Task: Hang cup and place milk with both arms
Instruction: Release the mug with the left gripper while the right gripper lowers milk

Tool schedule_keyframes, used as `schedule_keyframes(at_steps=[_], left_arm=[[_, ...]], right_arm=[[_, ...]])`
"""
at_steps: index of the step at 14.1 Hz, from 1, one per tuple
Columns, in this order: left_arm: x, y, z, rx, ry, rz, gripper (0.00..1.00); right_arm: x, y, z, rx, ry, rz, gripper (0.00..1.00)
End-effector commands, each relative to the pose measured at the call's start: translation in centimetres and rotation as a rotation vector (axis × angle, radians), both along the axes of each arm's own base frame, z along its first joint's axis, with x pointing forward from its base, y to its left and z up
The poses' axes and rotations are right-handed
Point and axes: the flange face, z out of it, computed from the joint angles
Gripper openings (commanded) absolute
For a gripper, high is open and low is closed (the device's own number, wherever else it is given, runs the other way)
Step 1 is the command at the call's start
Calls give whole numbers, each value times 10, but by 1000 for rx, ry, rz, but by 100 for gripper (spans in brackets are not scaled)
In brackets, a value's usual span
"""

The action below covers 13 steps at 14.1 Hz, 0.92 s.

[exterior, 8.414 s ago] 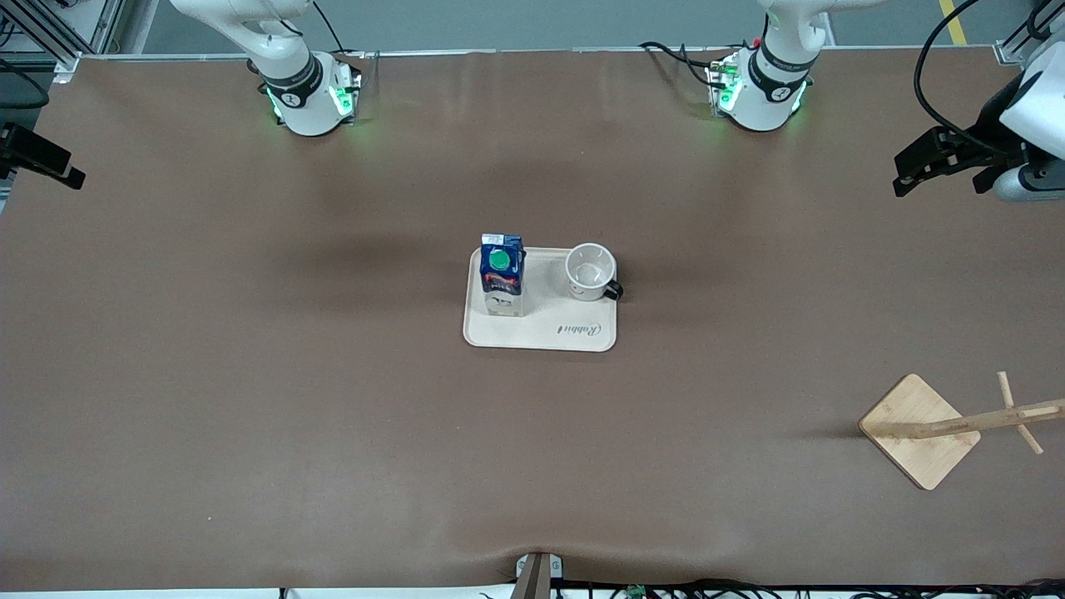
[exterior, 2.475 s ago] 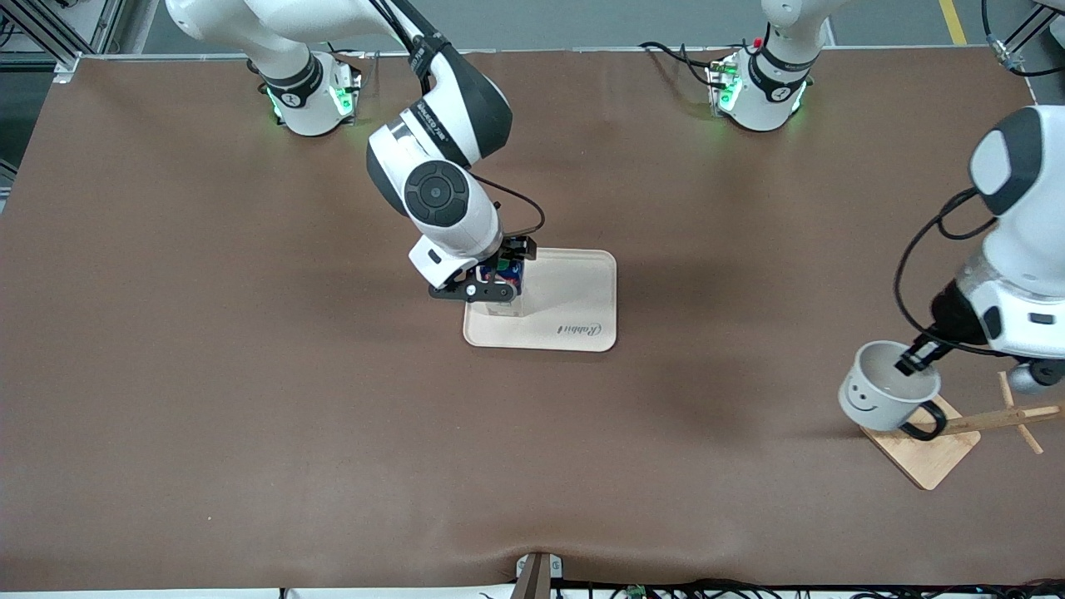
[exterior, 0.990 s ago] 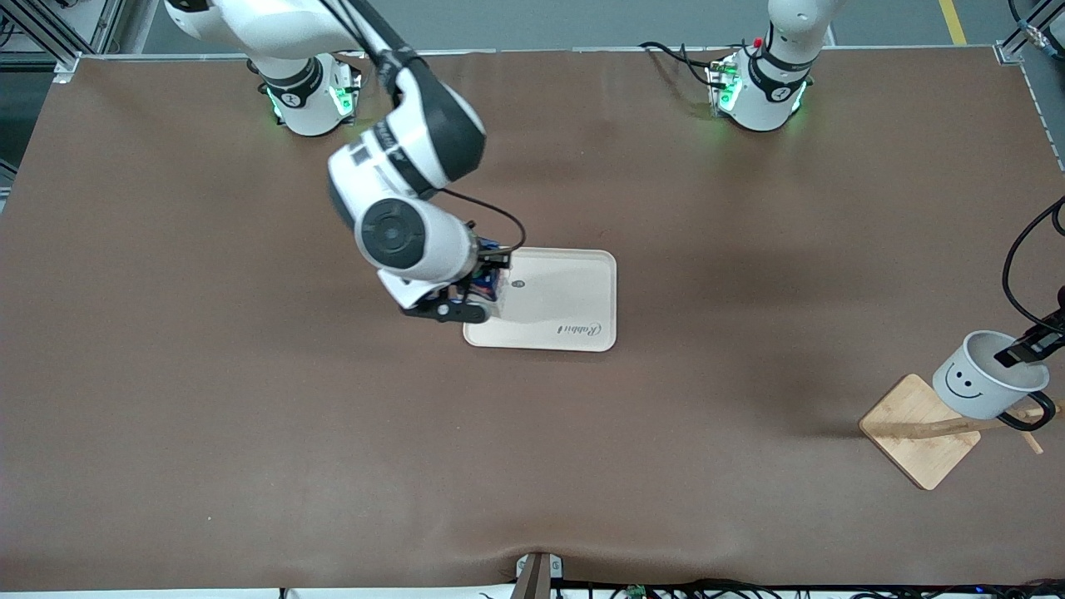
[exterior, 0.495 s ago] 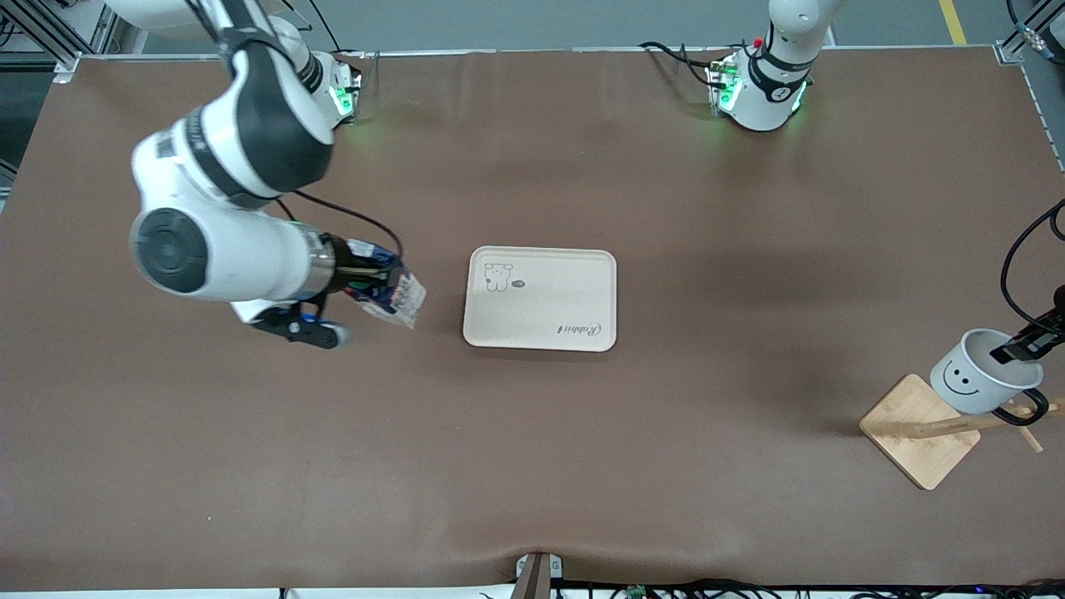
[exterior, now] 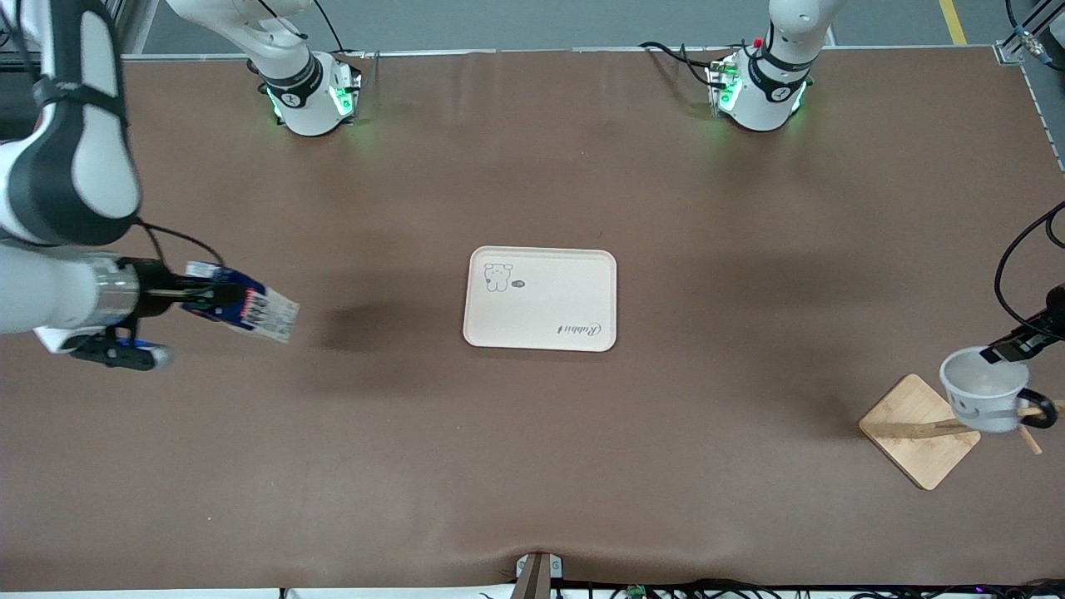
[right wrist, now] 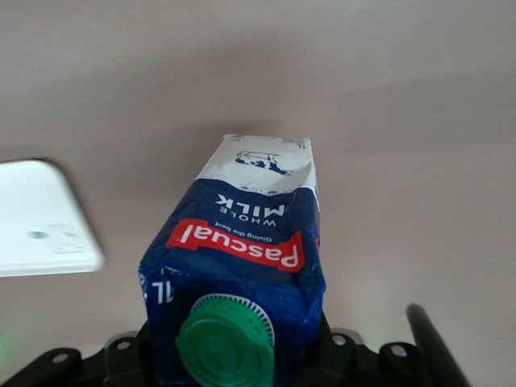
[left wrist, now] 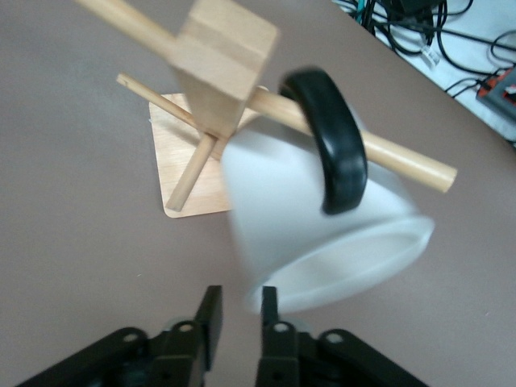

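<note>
Right gripper (exterior: 187, 297) clamped on the milk (exterior: 244, 308) near its cap end, carton tipped only somewhat, white base pointing down toward the table. It's up in the air over bare brown table (exterior: 532, 466) at the right arm's end. Right wrist view: green cap (right wrist: 226, 342) sits between the fingers, blue "Pascual whole milk" panel runs away from the camera, corner of the tray (right wrist: 40, 222) visible off to one side.

Left gripper (left wrist: 237, 316) sits just off the cup (left wrist: 322, 234), fingers slightly parted, nothing between them; nearest finger (left wrist: 267, 310) is right at the blurred white rim. In the front view the gripper (exterior: 1011, 347) is over the cup (exterior: 984, 400) at the left arm's end. Cup's black loop handle (left wrist: 332, 141) is threaded onto a wooden peg (left wrist: 387, 153) of the mug rack (exterior: 919, 430), cup tilted, mouth toward the gripper.

Cream tray (exterior: 541, 297) sits mid-table, small animal print in one corner, "Rabbit" lettering on the edge nearer the front camera.
</note>
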Motion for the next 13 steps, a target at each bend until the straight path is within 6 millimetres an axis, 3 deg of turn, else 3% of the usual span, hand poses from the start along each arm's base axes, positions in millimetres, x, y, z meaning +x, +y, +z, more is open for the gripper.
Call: schedule_keyframes(at_steps=[1, 4, 10, 13], left_arm=[[-2, 0, 3, -2, 6, -29, 100], [-3, -8, 13, 0, 17, -38, 100], [-8, -48, 49, 17, 82, -111, 100], [-13, -63, 67, 32, 124, -153, 100]], right_arm=[[-22, -46, -36, -7, 51, 31, 0], [-34, -83, -73, 26, 59, 38, 0], [-49, -108, -123, 51, 51, 77, 0], [-51, -113, -138, 46, 44, 63, 0]])
